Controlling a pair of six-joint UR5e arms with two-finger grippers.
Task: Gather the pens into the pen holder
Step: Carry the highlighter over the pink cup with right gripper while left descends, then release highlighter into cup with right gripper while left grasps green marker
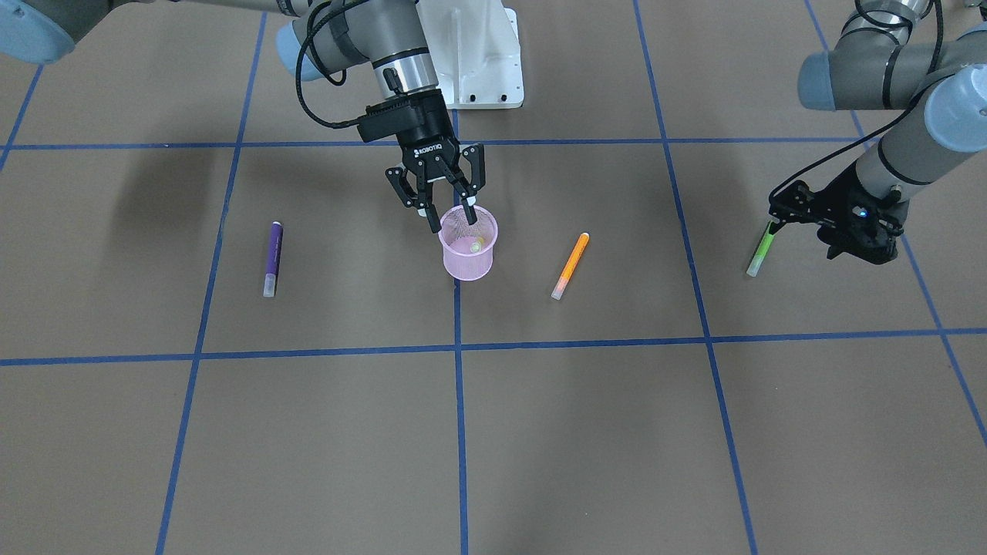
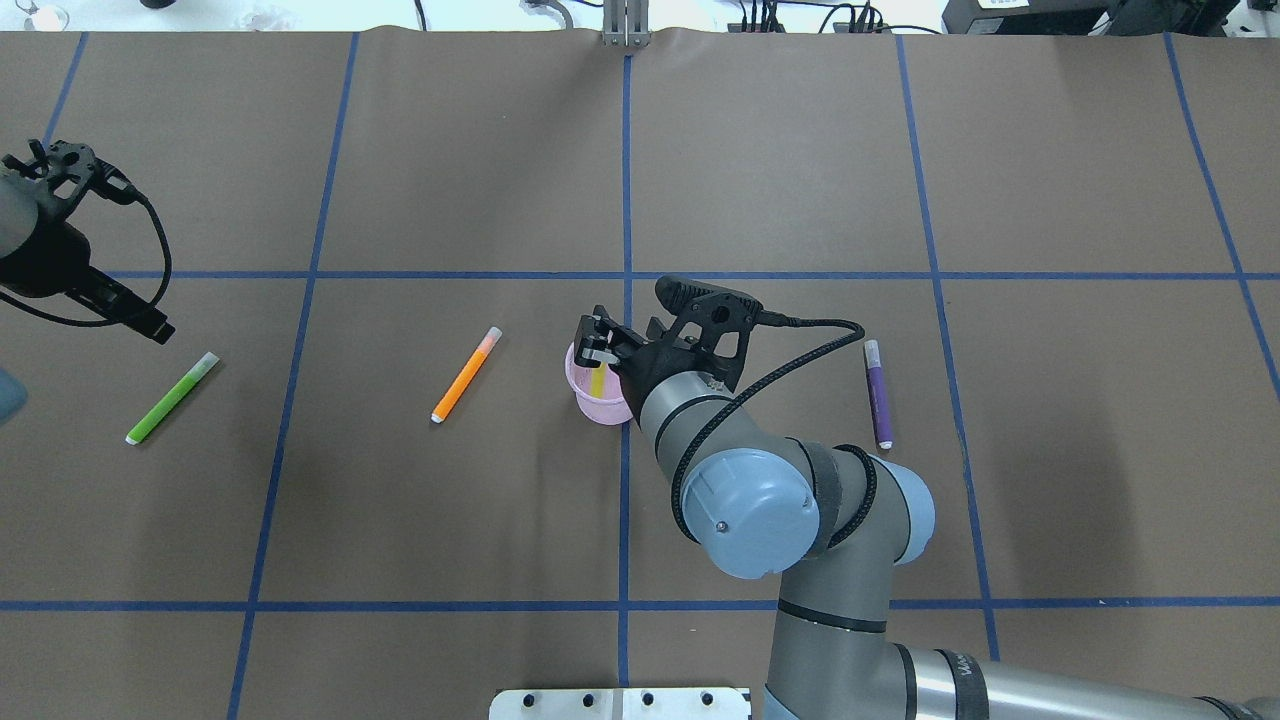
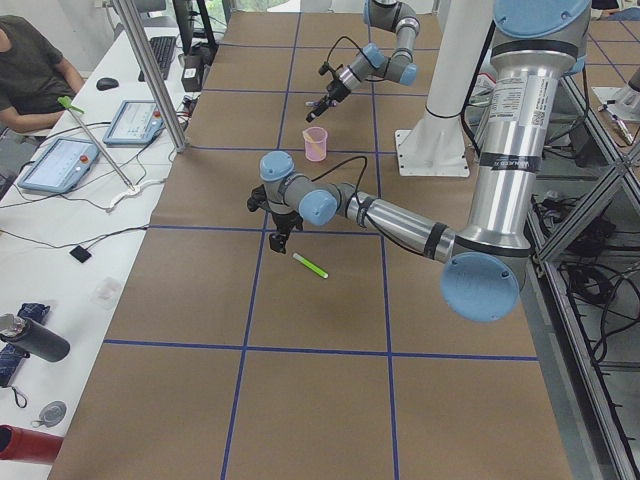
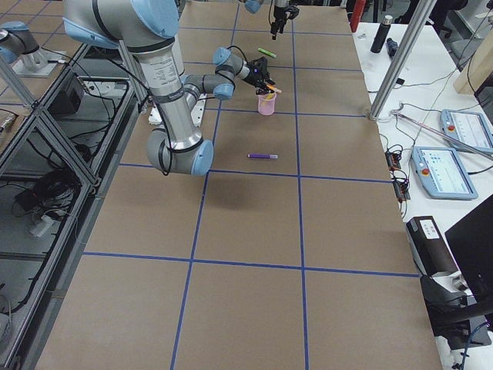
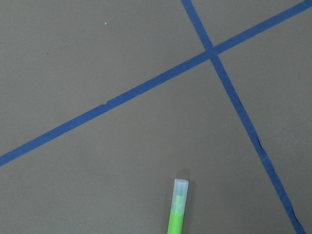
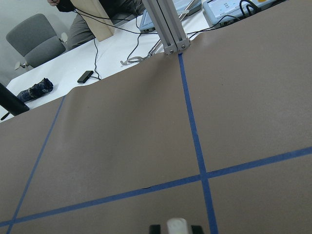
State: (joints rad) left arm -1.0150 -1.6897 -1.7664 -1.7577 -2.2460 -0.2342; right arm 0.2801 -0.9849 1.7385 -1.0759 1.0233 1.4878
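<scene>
Hovering over pen holder (image 1: 469, 260), right tool (image 1: 448, 216) stands released; yellow pen (image 1: 476, 245) already inside it. Green pen (image 1: 760, 248) lies flat on bench (image 1: 586, 439) close by left tool (image 1: 774, 216), long axis diagonal to tape grid (image 1: 461, 424); left tool is open and empty. Left arm nearest it.

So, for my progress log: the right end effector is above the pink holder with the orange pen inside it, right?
No: the overhead view shows the yellow pen inside the pen holder; the orange pen lies on the table. The right end effector is indeed above it.
</scene>
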